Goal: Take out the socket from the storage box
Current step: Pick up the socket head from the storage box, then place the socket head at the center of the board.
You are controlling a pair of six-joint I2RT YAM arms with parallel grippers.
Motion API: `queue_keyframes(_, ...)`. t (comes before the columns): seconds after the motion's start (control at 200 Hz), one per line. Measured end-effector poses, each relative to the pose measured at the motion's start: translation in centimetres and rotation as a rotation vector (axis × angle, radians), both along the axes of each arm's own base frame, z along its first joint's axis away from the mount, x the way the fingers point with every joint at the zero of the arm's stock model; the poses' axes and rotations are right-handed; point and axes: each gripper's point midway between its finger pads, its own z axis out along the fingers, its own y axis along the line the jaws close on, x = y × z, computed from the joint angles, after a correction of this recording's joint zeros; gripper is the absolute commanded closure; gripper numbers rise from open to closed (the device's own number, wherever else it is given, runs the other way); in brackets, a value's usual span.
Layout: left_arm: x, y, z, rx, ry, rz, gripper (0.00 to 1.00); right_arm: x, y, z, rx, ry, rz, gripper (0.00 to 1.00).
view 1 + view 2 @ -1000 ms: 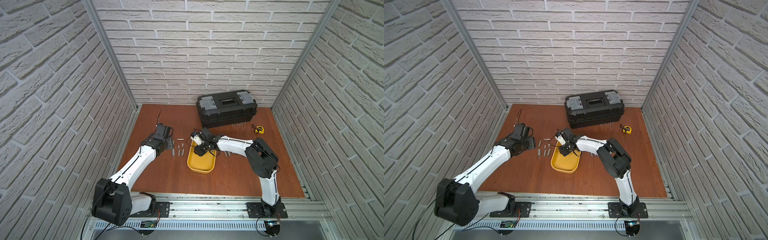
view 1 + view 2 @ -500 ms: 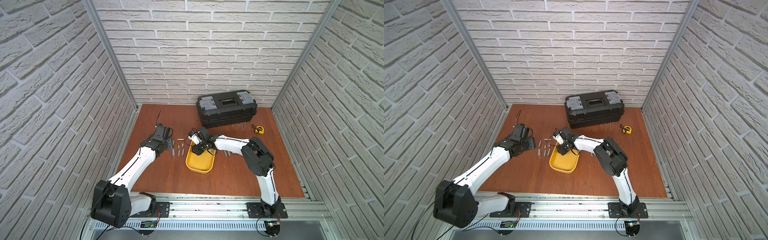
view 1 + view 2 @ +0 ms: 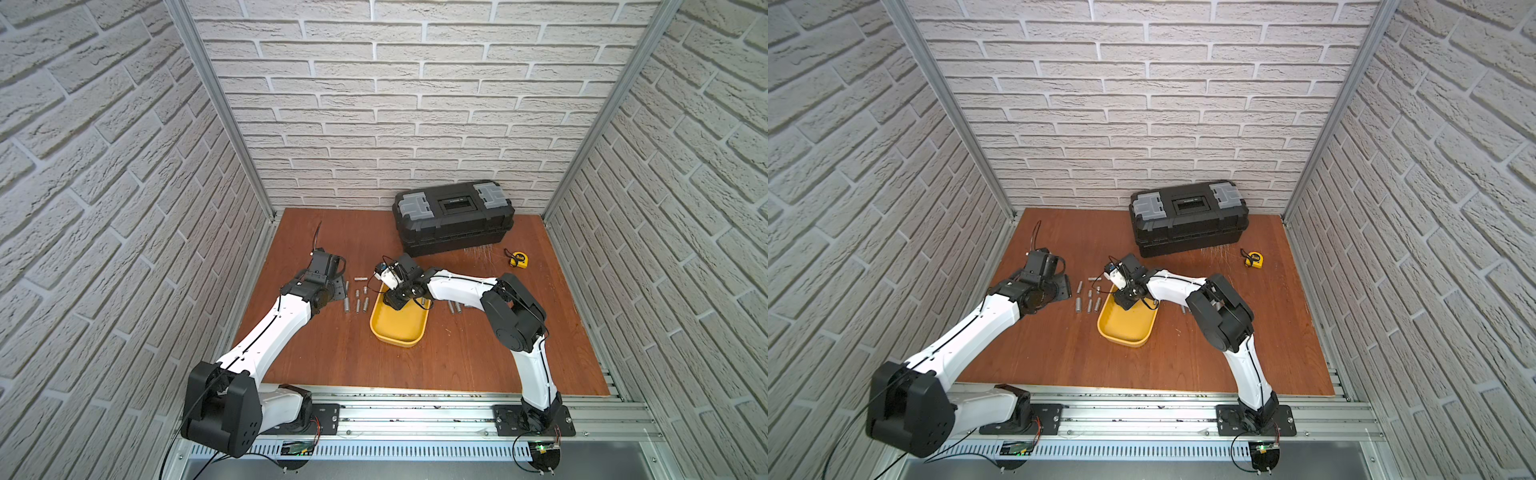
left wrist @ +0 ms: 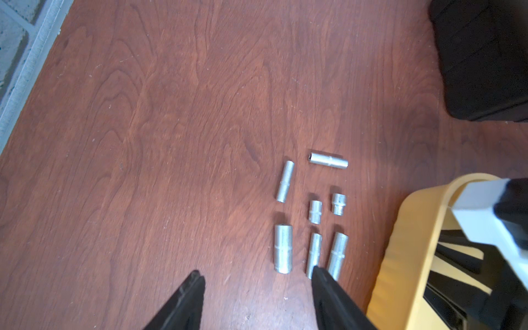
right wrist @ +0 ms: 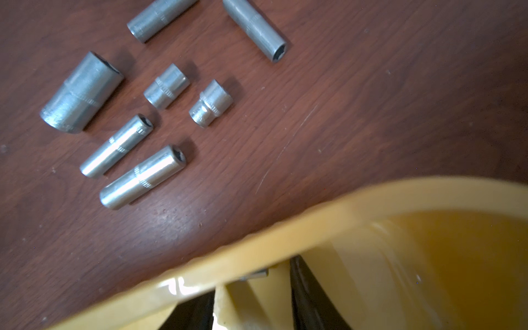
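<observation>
**benchrat:** Top views first. In both, your storage box [image 3: 399, 332] [image 3: 1126, 332] sat mid-worktop [image 3: 457, 365], open side up. The black toolbox [image 3: 453, 222] stood against the back wall, with a yellow tape measure [image 3: 519, 260] near its right end. Your right hand [image 3: 395, 301] was dipped into the far end of the box. Your left hand [image 3: 339, 289] hung low, just left of the loose sockets [image 3: 357, 297] lying beside the box. A few more lay on the box's other side, by your right forearm.

**torque_tim:** Left wrist cam: your left hand [image 4: 256, 273] had its fingers [image 4: 185, 300] standing apart over bare wood. Seven loose sockets [image 4: 314, 213] lay ahead of it, six lined up lengthwise in pairs and one crosswise at the far end. One fingertip overlapped the near ends of two of them in that shot. The rim of your storage box [image 4: 400, 257] showed off to one side, with your right wrist reaching in.

**benchrat:** Right wrist cam: the rim of your storage box [image 5: 285, 237] cut across, blurry, and those seven loose sockets [image 5: 165, 87] lay outside on the wood. Your right hand [image 5: 253, 288] was inside the box with a gap between its fingers [image 5: 308, 291]. A sliver of grey metal showed in that gap right under the rim, and it looked like the socket [image 5: 257, 276].

**torque_tim:** Clamped on it, though? Honestly couldn't tell from that angle.
</observation>
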Motion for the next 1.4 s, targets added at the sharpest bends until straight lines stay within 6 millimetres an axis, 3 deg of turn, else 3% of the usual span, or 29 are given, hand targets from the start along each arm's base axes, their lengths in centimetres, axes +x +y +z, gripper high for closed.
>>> queue_keyframes(0.68,-0.2,0.0,0.5,-0.010,-0.016,0.006,0.37,0.1,-0.1,-0.1,-0.012,-0.025,0.027,0.74)
queue_keyframes(0.87,-0.2,0.0,0.5,-0.013,-0.017,0.009,0.36,-1.1,-1.3,0.3,-0.046,0.000,0.021,0.75)
queue_keyframes(0.955,-0.2,0.0,0.5,-0.014,-0.016,0.011,0.37,-1.5,-2.0,1.5,-0.054,-0.003,0.014,0.75)
queue_keyframes(1.15,-0.2,0.0,0.4,-0.017,-0.014,0.007,0.37,-1.1,-4.6,7.9,-0.017,-0.092,-0.048,0.75)
queue_keyframes(1.235,-0.2,-0.1,0.4,-0.019,-0.014,0.004,0.37,-0.5,-7.2,10.5,-0.004,-0.134,-0.123,0.75)
queue_keyframes(1.315,-0.2,-0.2,0.4,-0.017,-0.011,-0.003,0.37,-0.2,-10.4,11.5,-0.011,-0.142,-0.208,0.76)
queue_keyframes(1.4,-0.2,-0.3,0.1,-0.015,-0.001,-0.010,0.37,-0.6,-14.3,10.8,-0.038,-0.115,-0.313,0.76)
